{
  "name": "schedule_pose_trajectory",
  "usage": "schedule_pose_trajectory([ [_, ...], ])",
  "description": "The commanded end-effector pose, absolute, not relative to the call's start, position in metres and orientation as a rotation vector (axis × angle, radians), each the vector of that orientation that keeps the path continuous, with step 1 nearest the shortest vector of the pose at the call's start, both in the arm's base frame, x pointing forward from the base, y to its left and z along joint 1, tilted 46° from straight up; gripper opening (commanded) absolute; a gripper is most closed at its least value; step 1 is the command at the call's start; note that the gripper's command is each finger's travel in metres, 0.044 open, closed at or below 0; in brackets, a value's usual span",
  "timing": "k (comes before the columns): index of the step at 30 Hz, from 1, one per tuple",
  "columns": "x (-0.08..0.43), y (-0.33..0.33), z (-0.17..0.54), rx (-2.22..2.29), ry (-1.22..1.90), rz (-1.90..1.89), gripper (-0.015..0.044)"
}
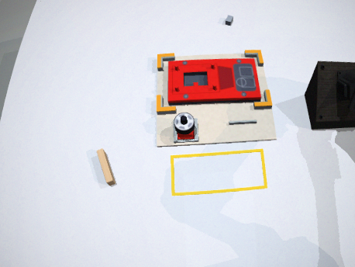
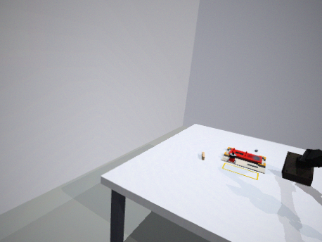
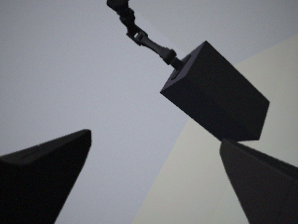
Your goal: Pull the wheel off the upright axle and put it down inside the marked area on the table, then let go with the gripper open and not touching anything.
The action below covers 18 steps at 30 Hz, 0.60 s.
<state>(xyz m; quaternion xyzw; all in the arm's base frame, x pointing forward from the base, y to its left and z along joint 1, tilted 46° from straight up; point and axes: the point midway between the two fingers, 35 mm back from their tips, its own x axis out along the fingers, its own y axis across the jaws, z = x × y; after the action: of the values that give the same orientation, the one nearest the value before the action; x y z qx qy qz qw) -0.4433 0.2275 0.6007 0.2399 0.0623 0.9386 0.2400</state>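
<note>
While the wheel [image 1: 184, 123] is seen seated on its axle atop the red mount, just beside the yellow marked area [image 1: 219, 171] on the table [image 1: 70, 97], the tool [image 3: 155, 175] is held wide apart w/ nothing gripped.

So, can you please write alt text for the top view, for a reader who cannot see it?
A black-and-silver wheel sits on an upright axle at the front-left corner of a beige board that carries a red fixture. Below the board is a yellow-outlined rectangle, to the left a wooden block.
</note>
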Motion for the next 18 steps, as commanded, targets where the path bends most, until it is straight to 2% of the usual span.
schedule_pose_trajectory([
  [1, -0.443, 0.229, 0.6, 0.656, 0.17, 2.567, 0.0374],
  [4, -0.435, 0.245, 0.598, 0.641, 0.166, 2.54, 0.03],
  [18, -0.309, 0.396, 0.567, 0.5, 0.148, 2.222, 0.03],
])
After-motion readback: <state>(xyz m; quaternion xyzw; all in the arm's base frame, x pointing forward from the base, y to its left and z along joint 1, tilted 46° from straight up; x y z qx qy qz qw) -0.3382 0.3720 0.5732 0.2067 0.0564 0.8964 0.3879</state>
